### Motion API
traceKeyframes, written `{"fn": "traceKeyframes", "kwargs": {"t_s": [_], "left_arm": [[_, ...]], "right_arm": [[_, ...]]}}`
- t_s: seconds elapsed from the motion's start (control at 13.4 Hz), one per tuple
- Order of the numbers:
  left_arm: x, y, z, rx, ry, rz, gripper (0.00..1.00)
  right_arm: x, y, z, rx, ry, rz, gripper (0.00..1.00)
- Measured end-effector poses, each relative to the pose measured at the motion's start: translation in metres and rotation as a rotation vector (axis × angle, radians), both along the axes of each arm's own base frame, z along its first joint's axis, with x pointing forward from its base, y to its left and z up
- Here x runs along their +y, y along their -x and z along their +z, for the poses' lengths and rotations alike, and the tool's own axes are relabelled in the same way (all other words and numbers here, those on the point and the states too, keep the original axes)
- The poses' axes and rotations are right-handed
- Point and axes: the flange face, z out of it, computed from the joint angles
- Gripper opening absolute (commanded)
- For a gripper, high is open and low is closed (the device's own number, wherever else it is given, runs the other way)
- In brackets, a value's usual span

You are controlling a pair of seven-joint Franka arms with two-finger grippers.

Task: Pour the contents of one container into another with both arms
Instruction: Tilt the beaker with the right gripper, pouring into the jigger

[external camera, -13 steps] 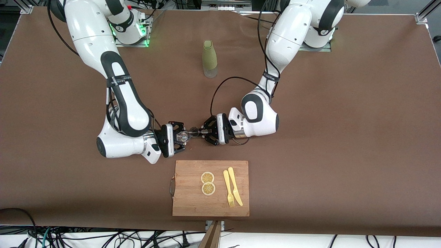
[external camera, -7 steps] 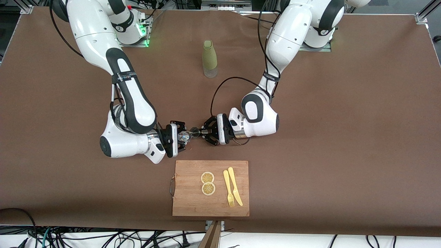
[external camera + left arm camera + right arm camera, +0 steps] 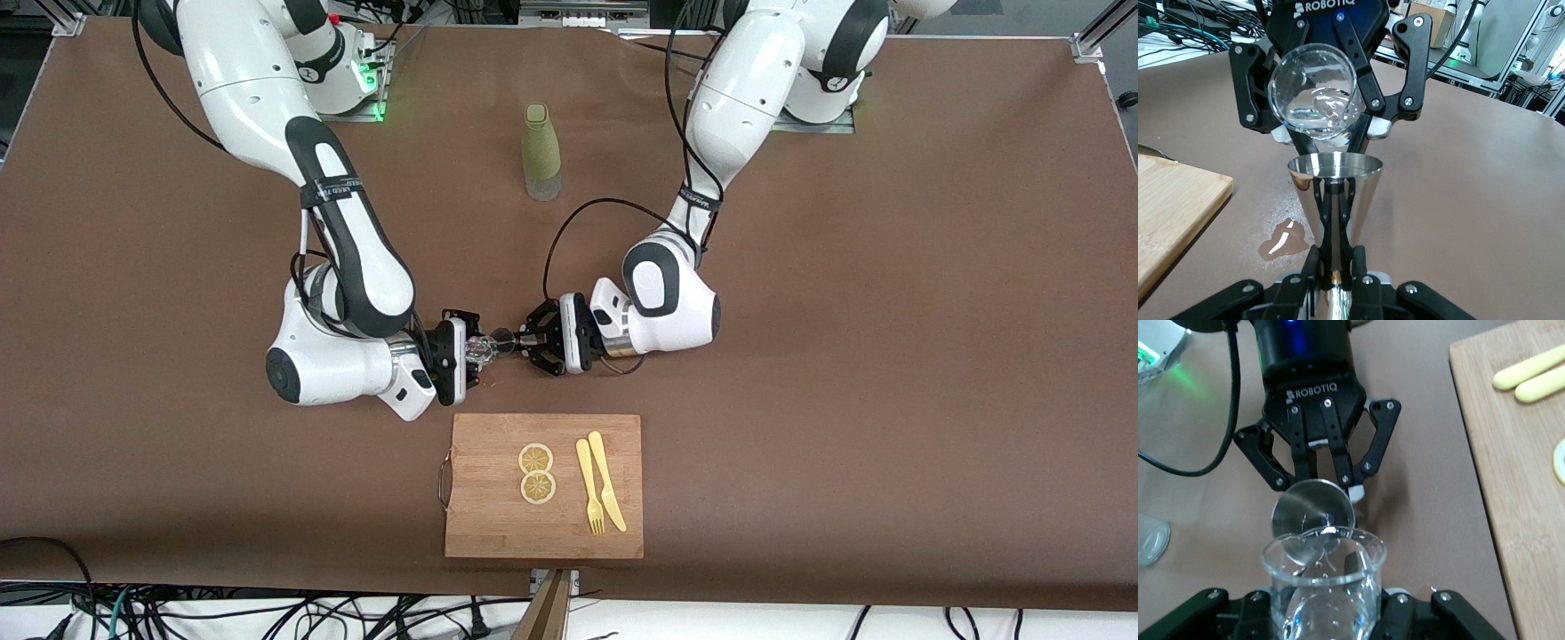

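Right gripper (image 3: pixel 473 354) clamping tilted glass beaker (image 3: pixel 1313 100) over steel jigger (image 3: pixel 1334 193), pinched by left gripper (image 3: pixel 524 343), just clear of cutting board (image 3: pixel 484 516) edge, ROBOTIQ lettering on both

Metal cup's (image 3: pixel 1335 193) stem hidden between jaws.

Two robot arms are counted, each fitted with one gripper: the left gripper (image 3: pixel 526 343) and the right gripper (image 3: pixel 471 353). One clear glass beaker (image 3: pixel 1313 100) and one steel cone cup (image 3: pixel 1334 193) are recorded. One green bottle (image 3: pixel 540 151), one wooden cutting board (image 3: pixel 484 524), two lemon slices (image 3: pixel 536 459), one yellow fork (image 3: pixel 589 487) and one yellow knife (image 3: pixel 607 482) are noted. One small puddle (image 3: pixel 1283 240) is seen on the table.
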Motion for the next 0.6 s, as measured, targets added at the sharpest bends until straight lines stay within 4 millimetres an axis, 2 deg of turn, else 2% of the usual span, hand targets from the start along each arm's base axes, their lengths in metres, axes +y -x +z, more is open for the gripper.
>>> {"fn": "traceKeyframes", "kwargs": {"t_s": [0.6], "left_arm": [[0.0, 0.0, 0.0, 0.0, 0.0, 0.0, 0.0]], "right_arm": [[0.01, 0.005, 0.01, 0.02, 0.086, -0.03, 0.26]]}}
